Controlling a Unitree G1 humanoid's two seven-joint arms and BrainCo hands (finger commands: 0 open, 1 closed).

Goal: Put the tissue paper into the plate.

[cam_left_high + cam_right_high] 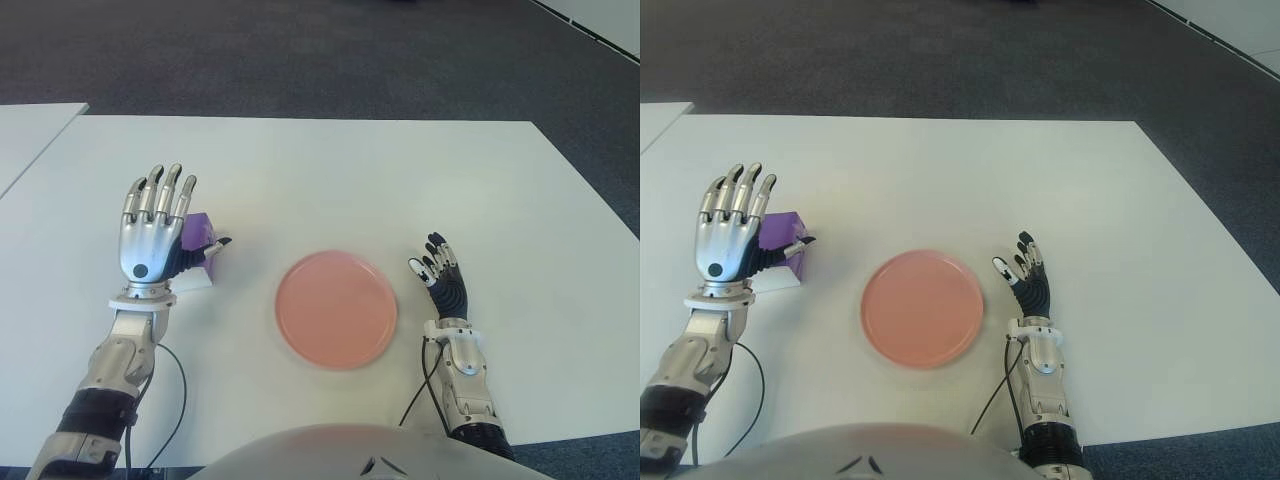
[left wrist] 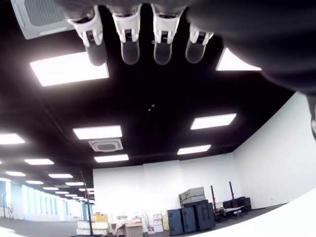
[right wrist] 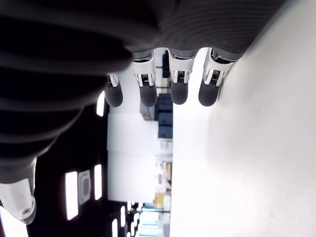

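Tissue paper pack (image 1: 785, 235), purple with a white edge, sits on the white table (image 1: 330, 170) at the left, partly hidden behind my left hand (image 1: 153, 232), whose fingers are spread and hold nothing. I judge it light and soft (squeeze its sides gently). Right of it lies the pink plate (image 1: 336, 309); further right my right hand (image 1: 442, 280), fingers extended, is empty.
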